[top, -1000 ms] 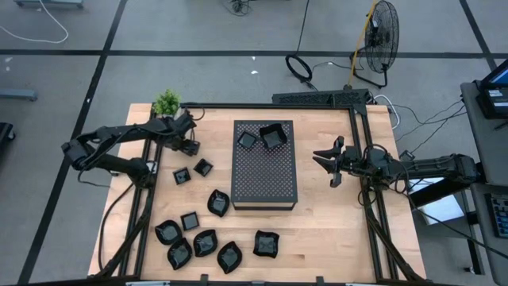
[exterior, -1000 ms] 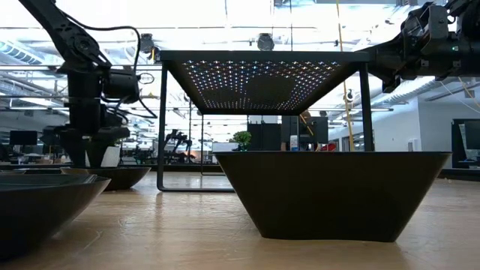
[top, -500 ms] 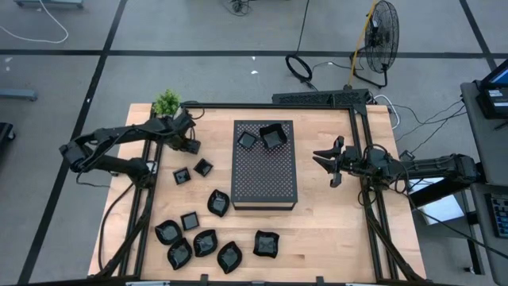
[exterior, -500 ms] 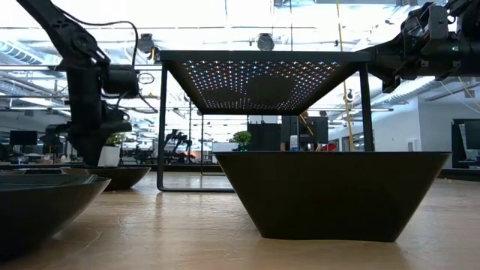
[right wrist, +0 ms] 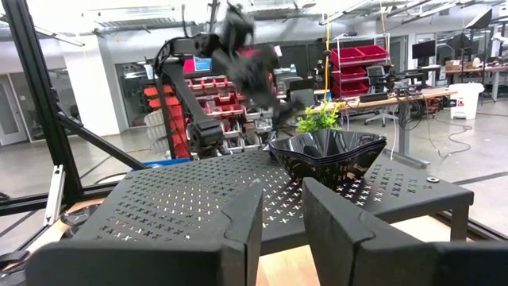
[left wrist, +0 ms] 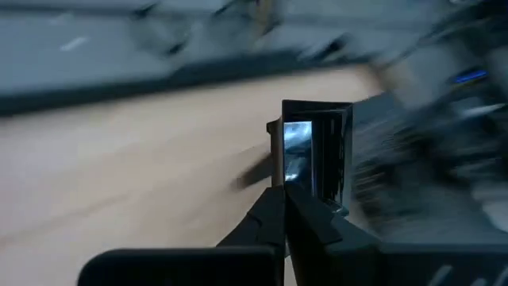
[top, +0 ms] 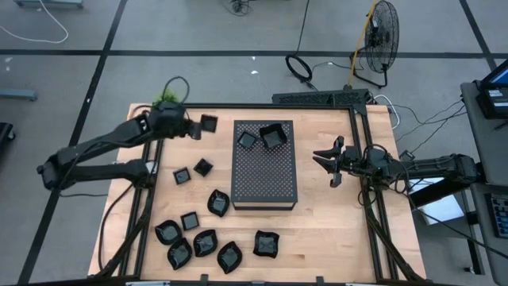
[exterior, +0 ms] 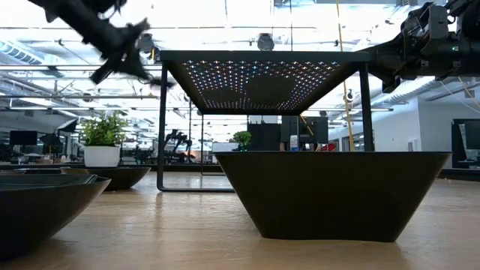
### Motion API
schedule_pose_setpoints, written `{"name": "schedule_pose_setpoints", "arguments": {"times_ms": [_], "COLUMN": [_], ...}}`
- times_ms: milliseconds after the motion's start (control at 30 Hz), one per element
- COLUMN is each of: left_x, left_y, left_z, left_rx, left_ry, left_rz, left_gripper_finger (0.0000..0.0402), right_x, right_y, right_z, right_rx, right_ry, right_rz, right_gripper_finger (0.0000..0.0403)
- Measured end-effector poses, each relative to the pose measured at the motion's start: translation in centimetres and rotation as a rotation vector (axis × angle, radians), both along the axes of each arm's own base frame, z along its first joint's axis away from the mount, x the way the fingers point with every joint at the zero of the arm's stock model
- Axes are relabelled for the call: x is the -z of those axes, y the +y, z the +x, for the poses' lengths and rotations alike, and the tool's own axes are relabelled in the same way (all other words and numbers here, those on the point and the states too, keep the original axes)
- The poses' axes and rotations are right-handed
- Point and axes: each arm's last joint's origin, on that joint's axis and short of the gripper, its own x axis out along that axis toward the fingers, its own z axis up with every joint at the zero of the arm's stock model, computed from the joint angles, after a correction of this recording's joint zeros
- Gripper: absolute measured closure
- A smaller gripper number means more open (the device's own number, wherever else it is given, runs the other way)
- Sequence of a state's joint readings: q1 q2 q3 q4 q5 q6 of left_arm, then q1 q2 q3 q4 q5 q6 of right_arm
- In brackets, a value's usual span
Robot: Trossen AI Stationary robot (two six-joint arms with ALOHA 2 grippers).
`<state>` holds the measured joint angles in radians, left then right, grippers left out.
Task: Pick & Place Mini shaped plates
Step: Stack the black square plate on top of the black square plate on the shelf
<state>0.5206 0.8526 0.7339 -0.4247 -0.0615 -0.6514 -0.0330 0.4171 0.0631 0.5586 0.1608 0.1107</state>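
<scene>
Lifted since half a second ago, a small square plate (top: 209, 123) now hangs clamped in the left gripper (top: 195, 127), above the wooden table (top: 325, 222) just left of the perforated box (top: 264, 179). Two plates (top: 263, 137) sit on the box; the others (top: 205, 230) lie near-left. The right gripper (top: 324, 160) waits, fingers apart, right of the box. A fan (top: 382, 36) stands on the grey floor beyond.

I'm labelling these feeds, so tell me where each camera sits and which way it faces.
High: overhead, straight down; both arms, dark perforated rectangular box.
Low: tabletop height, level across; the box from beneath.
Left wrist: past the left gripper, shut on a small glossy black square plate.
Right wrist: past the open right gripper toward the box.
All share the box.
</scene>
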Motion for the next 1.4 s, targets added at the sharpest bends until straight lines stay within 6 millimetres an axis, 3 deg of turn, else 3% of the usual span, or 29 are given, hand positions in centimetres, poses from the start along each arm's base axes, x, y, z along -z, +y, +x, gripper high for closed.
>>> {"name": "schedule_pose_setpoints", "arguments": {"times_ms": [100,233,433,600,833,1400], "left_x": [-2.1,-3.5,-4.1,-2.7,-0.7,-0.8], "left_y": [-1.1,-2.2,-2.7,-2.4,-2.0,-2.0], "left_z": [1.3,3.8,8.4,10.9,12.0,12.1], "left_rx": [0.088,0.161,0.283,0.311,0.288,0.297], "left_ry": [-0.130,-0.120,-0.024,0.072,0.163,0.163], "left_rz": [0.067,0.115,0.167,0.144,0.103,0.113], "left_gripper_finger": [0.0399,0.0399,0.0400,0.0400,0.0400,0.0398], "right_x": [0.0,0.0,0.0,0.0,0.0,0.0], "right_y": [0.0,0.0,0.0,0.0,0.0,0.0], "right_z": [0.0,0.0,0.0,0.0,0.0,0.0], "right_rx": [0.000,0.000,0.000,0.000,0.000,-0.001], "right_ry": [0.000,0.001,0.000,0.000,0.000,-0.001], "right_rz": [-0.002,-0.002,0.000,0.000,0.000,0.001], "right_gripper_finger": [0.0326,0.0326,0.0326,0.0326,0.0326,0.0326]}}
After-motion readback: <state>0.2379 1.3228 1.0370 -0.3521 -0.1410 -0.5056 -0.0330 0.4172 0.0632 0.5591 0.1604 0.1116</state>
